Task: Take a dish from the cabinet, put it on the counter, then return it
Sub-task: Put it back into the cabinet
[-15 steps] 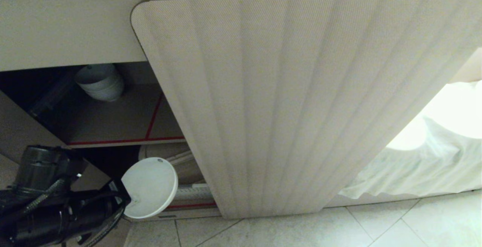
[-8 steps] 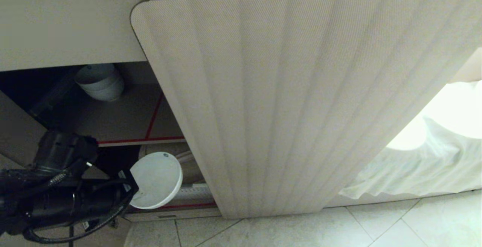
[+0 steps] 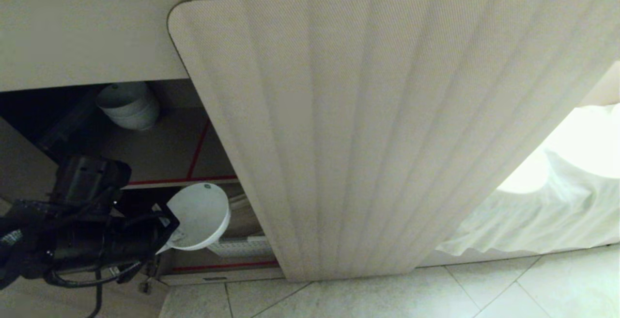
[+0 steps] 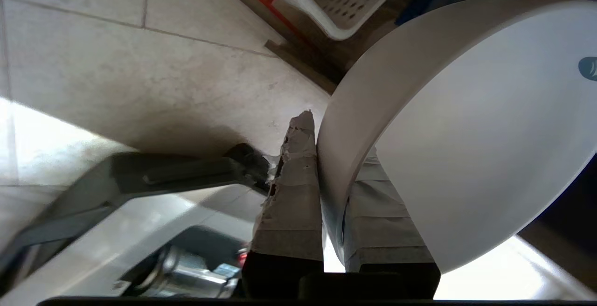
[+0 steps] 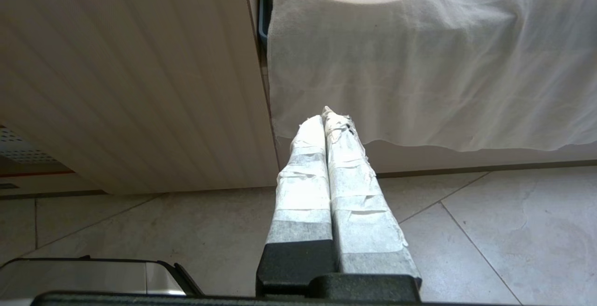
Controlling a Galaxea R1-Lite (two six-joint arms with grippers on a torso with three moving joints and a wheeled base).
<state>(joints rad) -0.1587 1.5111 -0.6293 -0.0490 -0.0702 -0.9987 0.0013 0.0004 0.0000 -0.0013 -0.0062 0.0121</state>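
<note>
Since a second ago left gripper (image 3: 167,233) moved in toward the cabinet (image 3: 160,163), carrying the dish (image 3: 201,216) along just under the red-edged upper shelf. Jaws clamped on dish rim, one taped finger (image 4: 294,194) outside the wall, the other inside. Dish tilted, opening facing out, at mouth of lower compartment. Stack of white bowls (image 3: 130,107) sat at back of upper shelf, well apart from dish. Perforated white tray (image 3: 237,247) lay in lower compartment just beyond dish. Ribbed cabinet door (image 3: 387,129) stood closed right of dish, blocking that side. Right gripper (image 5: 329,124) parked low over floor, jaws together, empty, facing white cloth (image 5: 419,73)
</note>
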